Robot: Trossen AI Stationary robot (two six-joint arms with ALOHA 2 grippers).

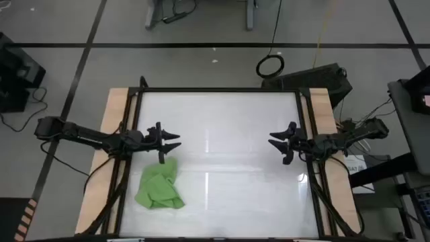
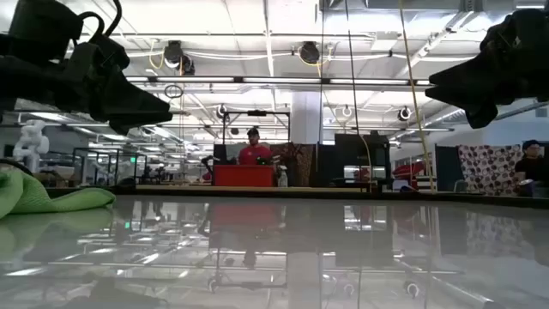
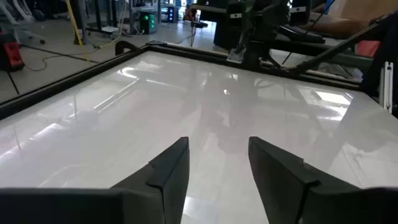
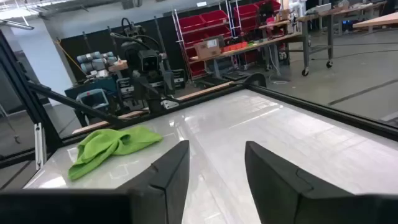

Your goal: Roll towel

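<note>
The lime-green towel [image 1: 160,185] lies crumpled in a heap on the white table near its front left; it also shows in the low view [image 2: 39,196] and the right wrist view [image 4: 109,146]. My left gripper [image 1: 172,141] hovers open above the table just beyond the towel's far end, touching nothing; its fingers show apart in the left wrist view [image 3: 217,165]. My right gripper [image 1: 277,142] hovers open at the table's right side, far from the towel, with its fingers apart in the right wrist view [image 4: 214,165].
A black frame [image 1: 222,89] borders the white table, with wooden strips [image 1: 114,107] along the left and right sides. The table's middle, between the two grippers, is bare. In the room beyond, a person in red [image 2: 253,150] stands behind a red box.
</note>
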